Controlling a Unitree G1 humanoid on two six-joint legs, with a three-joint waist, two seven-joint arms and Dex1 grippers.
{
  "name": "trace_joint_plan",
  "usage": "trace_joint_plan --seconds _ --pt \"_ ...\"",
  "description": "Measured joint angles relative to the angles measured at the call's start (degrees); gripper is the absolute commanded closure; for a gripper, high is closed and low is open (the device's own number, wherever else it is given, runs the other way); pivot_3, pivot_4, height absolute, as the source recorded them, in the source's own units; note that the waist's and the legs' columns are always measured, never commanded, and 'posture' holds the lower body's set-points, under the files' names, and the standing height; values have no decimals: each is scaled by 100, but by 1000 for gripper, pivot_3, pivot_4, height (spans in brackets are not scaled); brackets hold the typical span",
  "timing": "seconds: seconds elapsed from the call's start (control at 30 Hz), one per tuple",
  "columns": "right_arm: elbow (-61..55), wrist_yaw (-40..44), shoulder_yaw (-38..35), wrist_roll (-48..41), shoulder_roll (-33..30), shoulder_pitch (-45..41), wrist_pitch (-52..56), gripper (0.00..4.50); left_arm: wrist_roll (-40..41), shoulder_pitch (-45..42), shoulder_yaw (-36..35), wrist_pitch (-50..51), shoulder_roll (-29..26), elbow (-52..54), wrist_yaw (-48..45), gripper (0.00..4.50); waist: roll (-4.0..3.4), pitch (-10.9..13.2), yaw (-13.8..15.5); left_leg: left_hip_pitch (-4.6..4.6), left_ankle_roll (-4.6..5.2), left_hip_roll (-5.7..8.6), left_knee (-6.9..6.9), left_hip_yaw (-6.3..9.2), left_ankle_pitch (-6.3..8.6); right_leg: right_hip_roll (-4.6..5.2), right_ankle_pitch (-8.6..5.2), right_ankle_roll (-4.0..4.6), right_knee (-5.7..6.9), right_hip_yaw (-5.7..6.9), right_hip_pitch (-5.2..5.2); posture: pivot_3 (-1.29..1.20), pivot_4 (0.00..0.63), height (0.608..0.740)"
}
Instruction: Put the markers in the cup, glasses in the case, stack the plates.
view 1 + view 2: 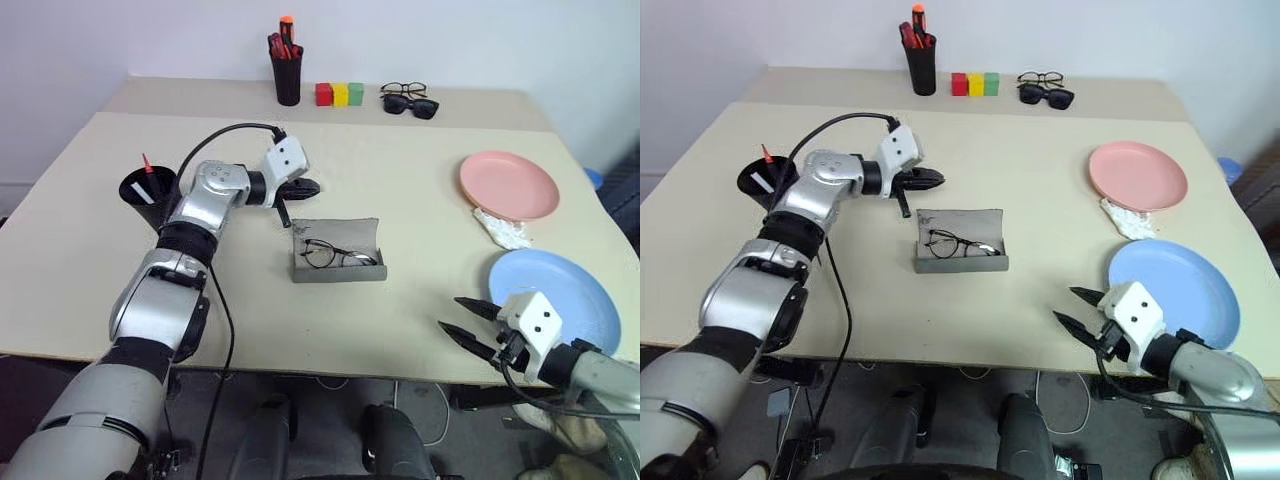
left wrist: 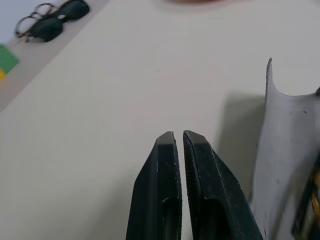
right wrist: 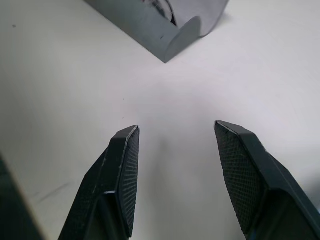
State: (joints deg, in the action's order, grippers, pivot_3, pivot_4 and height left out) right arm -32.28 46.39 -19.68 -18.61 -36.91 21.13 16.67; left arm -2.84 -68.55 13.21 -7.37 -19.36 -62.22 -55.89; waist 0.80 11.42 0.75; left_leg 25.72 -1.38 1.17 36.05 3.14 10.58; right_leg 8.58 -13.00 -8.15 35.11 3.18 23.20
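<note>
- Left gripper (image 1: pixel 305 187), pressed together and empty, sits behind the open case (image 1: pixel 338 252) at centre frame.
- Glasses (image 1: pixel 335 256) lie inside the case.
- Right gripper (image 1: pixel 468 323) is spread, lower right.
- Risk: pushing the lid could slide the case.

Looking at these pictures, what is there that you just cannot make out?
- White crumpled thing between the plates: too small to identify, head views.
- Markers in the cup: lower ends hidden by its wall.
- Blue object past the table's far right edge: mostly hidden by it.
- Case: cut off in the left wrist view.

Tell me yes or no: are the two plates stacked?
No, the pink plate and the blue plate lie apart on the table.
</note>
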Motion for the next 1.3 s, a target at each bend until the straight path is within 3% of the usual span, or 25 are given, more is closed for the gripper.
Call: trace_joint_plan --seconds 0.17,0.4,0.73,0.9,1.0,1.1,1.2,1.3 --pt "-277 -129 -173 -130 237 336 -291 2104 -571 -316 233 -344 316 -948 62 4469 3 2 2 5 -1 1 1 0 0 2 0 -1 -4 1 0 0 150 740" --pt "-399 -293 -227 -265 306 369 -379 2104 -909 -524 302 -405 367 -1343 -328 4469 7 4 11 7 -1 2 2 1 1 3 0 1 -5 3 0 0 150 740" --pt "-387 -412 -226 -317 264 44 -323 2104 -778 -623 74 483 341 -1336 -2858 4469 7 4 8 10 0 1 5 2 0 2 -5 16 -4 3 0 0 150 740" --pt "-334 -712 -202 -351 270 -217 -27 2104 -753 -293 207 476 274 -600 -3517 4469 4 2 8 9 1 2 5 4 0 3 8 37 -1 3 -1 0 150 740" --pt "-191 -1214 -206 -176 328 -294 363 2104 -591 322 99 563 320 319 -3208 4469 3 1 15 8 1 2 5 10 -1 3 9 36 3 2 -2 0 150 740" --pt "129 -1730 -230 97 344 -315 781 2104 103 1026 -415 1058 859 1774 -2484 4469 3 3 111 31 2 4 19 19 -1 4 10 36 1 2 6 0 150 740" --pt "439 -2000 -188 289 391 -332 971 2104 529 1397 -442 2112 1295 3521 -1944 3573 -2 0 149 38 2 10 22 17 -1 4 13 27 0 0 9 0 150 740" --pt "795 -2104 -96 460 413 -301 1045 2104 597 1720 -137 2854 1383 4542 -1584 1977 -25 -13 130 4 3 6 10 12 -1 1 11 30 10 0 -1 0 150 740"
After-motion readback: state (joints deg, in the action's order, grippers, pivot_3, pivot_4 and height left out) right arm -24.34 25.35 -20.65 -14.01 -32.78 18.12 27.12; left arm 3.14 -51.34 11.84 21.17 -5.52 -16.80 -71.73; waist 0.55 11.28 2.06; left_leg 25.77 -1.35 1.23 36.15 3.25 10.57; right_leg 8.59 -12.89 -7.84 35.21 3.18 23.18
